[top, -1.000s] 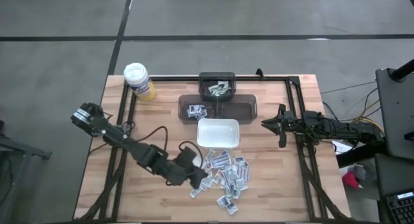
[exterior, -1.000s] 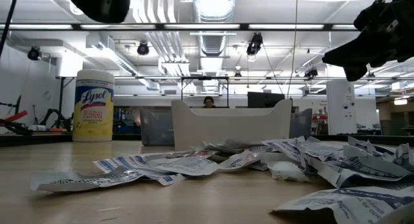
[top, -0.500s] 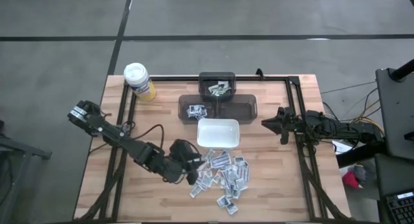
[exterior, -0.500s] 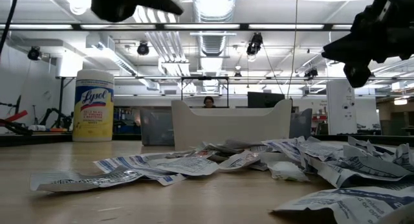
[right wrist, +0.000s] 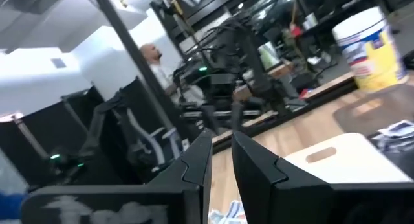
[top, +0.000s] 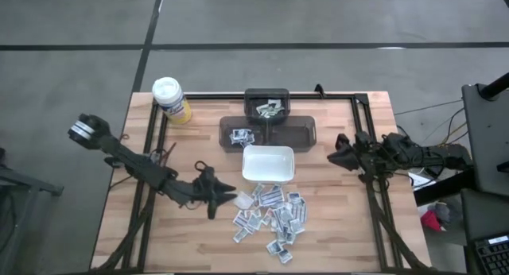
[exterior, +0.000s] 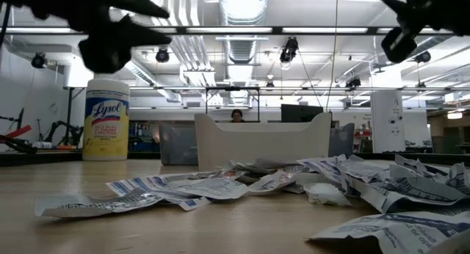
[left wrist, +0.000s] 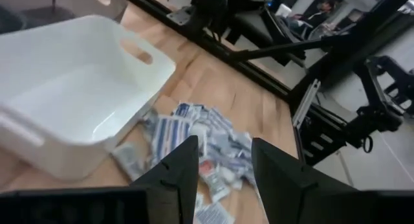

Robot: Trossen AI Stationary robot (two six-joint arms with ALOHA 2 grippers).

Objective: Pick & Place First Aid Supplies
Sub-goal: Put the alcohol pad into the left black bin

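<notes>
left gripper empty, fingers apart, just left of packets; right gripper rising far right, narrowly parted.

Flat white-grey packets — heaped loosely on wood.

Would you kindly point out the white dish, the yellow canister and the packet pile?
white dish (top: pixel 268 174): high view, bare floor of the dish.
yellow canister (top: pixel 168 91): high view, its white lid.
packet pile (top: pixel 273 215): high view, middle of the heap.
</notes>
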